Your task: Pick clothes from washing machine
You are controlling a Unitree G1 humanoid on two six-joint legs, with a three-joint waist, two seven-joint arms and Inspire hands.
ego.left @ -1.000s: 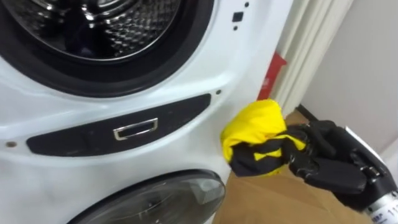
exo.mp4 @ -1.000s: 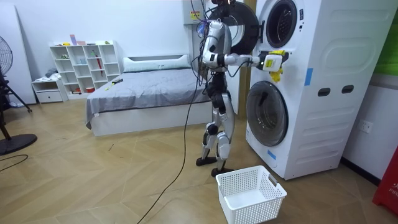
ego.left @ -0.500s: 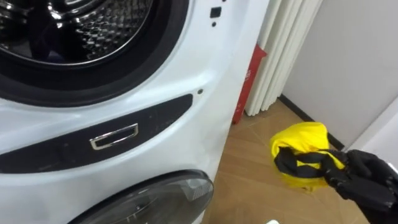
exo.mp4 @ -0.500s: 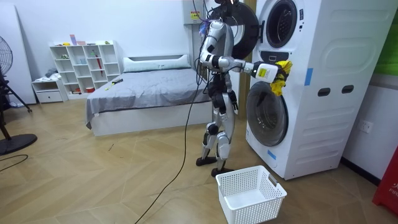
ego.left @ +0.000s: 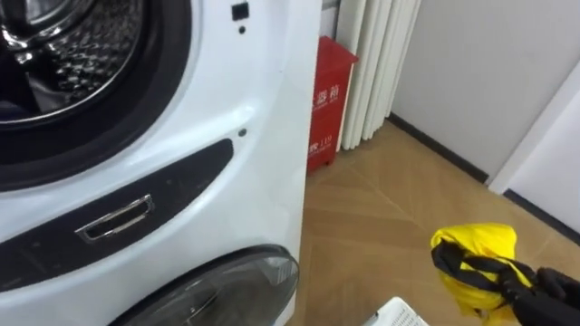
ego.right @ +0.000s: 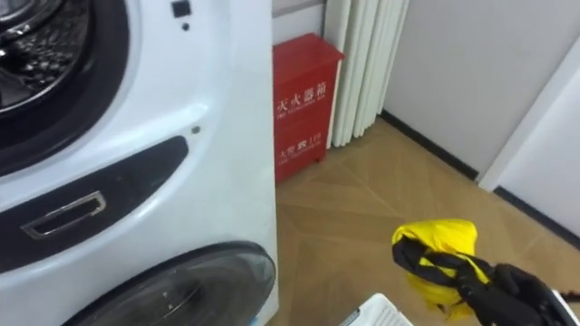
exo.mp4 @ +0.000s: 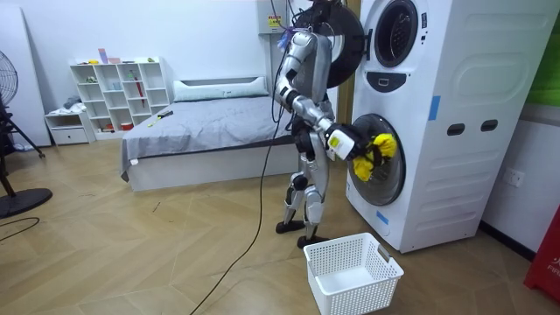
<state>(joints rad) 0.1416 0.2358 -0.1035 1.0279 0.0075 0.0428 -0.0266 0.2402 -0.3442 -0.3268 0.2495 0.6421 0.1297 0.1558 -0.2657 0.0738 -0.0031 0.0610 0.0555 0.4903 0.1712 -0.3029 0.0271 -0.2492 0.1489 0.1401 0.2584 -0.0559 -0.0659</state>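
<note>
The right hand (ego.left: 555, 292) has its dark fingers curled tight round a bunched yellow-and-black garment (ego.left: 473, 261). It holds the garment out in front of the tall white stacked washing machine (ego.left: 263, 127), level with the machine's lower round glass door (ego.left: 217, 290) and clear of its front panel. Part of the cloth bulges loose beyond the fingers, so I judge it could slip. Released from this height, it might catch the rim of the white lattice plastic basket (exo.mp4: 346, 262) on the floor before the machine's base, or land beside it. The room view adds the whole basket and the hand's height above it. The eye views add the grip up close and the machine's open upper drum (ego.left: 63, 54).
</note>
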